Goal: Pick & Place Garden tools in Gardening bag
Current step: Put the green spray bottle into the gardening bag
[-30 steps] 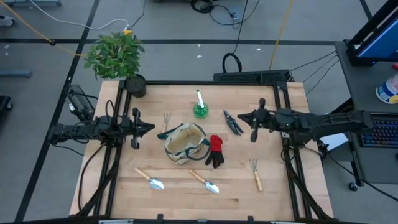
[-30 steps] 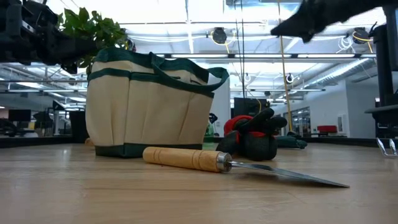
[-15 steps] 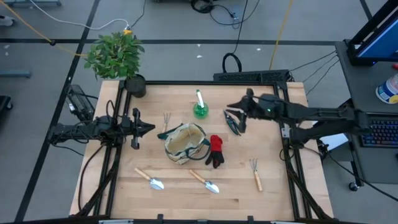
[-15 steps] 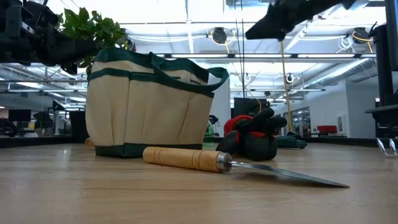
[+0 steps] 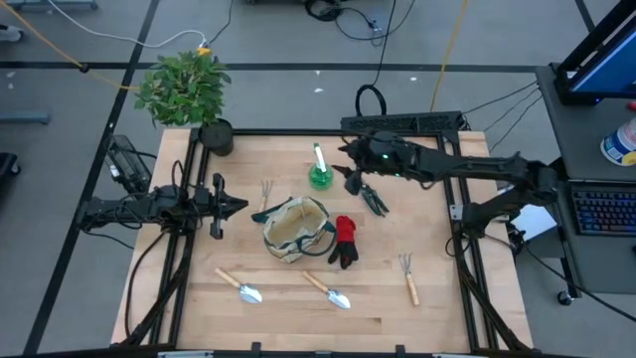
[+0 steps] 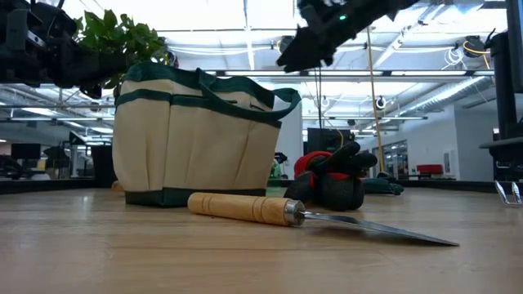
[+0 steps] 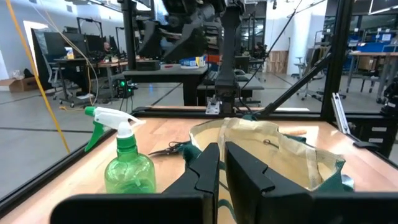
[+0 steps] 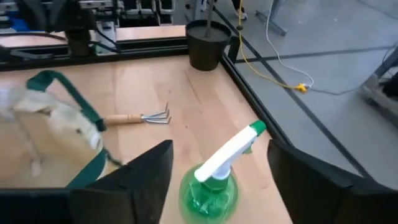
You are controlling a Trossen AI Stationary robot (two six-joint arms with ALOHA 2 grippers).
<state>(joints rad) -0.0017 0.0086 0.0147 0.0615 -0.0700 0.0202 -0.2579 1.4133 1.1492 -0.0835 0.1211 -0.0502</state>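
The right gripper (image 5: 348,177), fingers spread wide and empty, has swung in from the table's right side and now hangs above the green spray bottle (image 8: 211,180), with the gardening bag (image 5: 295,229) just beyond, suggesting the bottle goes first. The left gripper (image 5: 221,206) waits, narrow, beside the bag. The bottle's base is cut off below the fingers.

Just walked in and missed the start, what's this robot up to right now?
The right gripper hangs open above the green spray bottle at the table's far side, holding nothing. The left gripper waits shut beside the gardening bag. Trowels, fork rakes, gloves and pruning shears all lie outside the bag.
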